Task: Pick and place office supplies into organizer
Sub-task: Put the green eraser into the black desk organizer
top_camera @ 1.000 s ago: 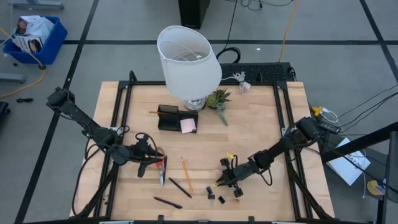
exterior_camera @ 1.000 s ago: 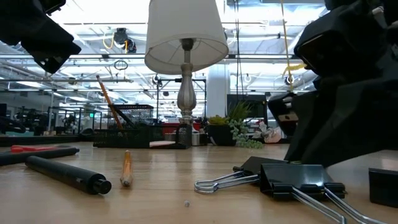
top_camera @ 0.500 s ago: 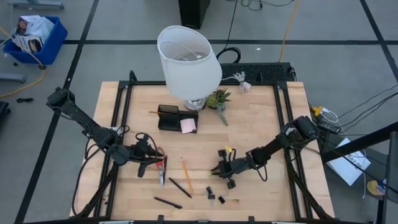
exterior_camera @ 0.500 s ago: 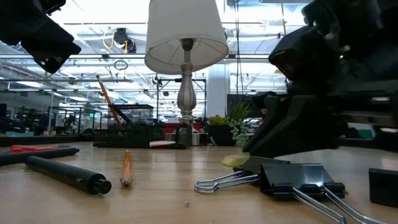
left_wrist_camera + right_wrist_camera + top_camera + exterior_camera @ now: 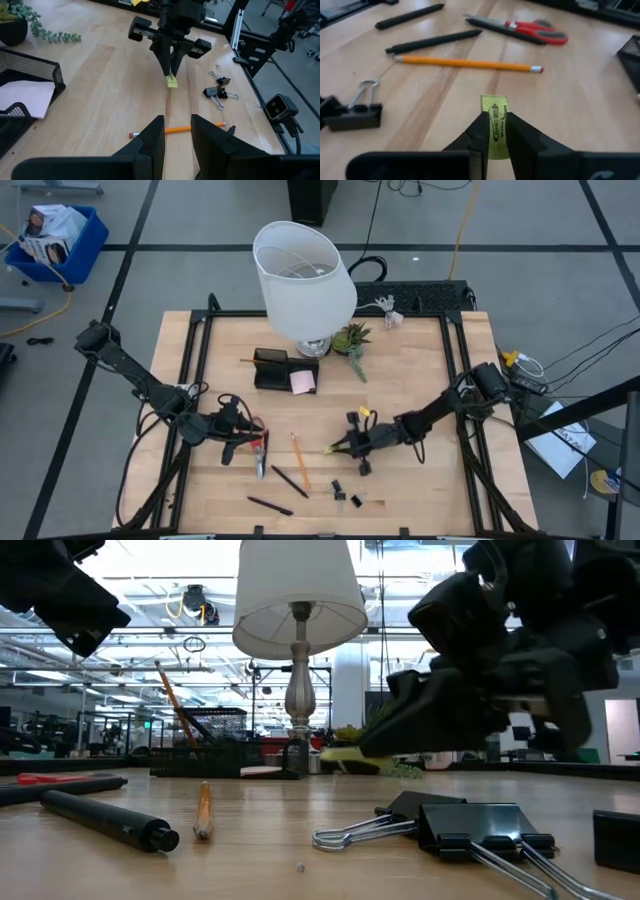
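My right gripper hovers over the middle of the table, shut on a small yellow-green piece that also shows in the left wrist view. Red-handled scissors, an orange pencil, three black pens and black clips lie flat on the wood. The black mesh organizer stands near the lamp's base, a pink pad at its right side. My left gripper hangs above the scissors, open a little, with nothing between its fingers. My right gripper pinches one end of the yellow-green piece between its two fingertips. The rest sticks out ahead of the fingers. They come from the table's right, slanting slightly downward. The piece is lifted clear of the table.
A big white-shaded lamp and a small potted plant stand at the far side, beside the organizer. A black frame rail runs along the table's edges. Bare wood lies between the organizer and the loose supplies.
My right gripper has gone toward the table's left and a little toward the far edge. It has risen slightly and its fingers have tipped up toward level. The yellow-green piece has gone with it, from table height to clear above the wood.
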{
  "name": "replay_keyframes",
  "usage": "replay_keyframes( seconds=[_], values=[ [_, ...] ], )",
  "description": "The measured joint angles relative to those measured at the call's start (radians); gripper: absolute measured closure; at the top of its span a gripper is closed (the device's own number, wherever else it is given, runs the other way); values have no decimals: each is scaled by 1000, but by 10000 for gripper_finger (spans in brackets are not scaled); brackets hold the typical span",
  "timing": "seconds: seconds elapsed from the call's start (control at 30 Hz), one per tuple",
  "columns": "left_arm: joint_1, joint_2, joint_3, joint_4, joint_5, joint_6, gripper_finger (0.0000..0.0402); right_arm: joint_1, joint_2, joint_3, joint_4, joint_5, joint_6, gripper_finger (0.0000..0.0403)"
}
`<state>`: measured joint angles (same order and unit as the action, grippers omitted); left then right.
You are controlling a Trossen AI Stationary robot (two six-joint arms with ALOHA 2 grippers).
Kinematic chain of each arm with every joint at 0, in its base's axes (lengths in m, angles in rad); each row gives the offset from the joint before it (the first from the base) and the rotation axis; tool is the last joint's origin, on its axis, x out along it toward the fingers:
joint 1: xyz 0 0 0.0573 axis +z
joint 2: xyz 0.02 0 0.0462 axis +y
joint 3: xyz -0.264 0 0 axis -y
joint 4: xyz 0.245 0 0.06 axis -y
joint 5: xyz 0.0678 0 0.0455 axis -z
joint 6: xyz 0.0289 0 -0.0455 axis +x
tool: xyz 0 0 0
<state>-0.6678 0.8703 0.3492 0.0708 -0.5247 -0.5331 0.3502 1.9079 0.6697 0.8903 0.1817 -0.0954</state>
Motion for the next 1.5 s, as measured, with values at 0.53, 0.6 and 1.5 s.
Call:
replay_keyframes(
  seconds=[0.53,0.6,1.5],
  values=[
    [0,0,0,0,-37,7,304,-81,-2,10,142,-4,-55,358],
    [0,0,0,0,-66,22,304,-95,-2,25,140,-3,-55,358],
    [-2,-475,0,-219,-218,221,304,-296,38,424,-166,-56,-45,358]
  ],
)
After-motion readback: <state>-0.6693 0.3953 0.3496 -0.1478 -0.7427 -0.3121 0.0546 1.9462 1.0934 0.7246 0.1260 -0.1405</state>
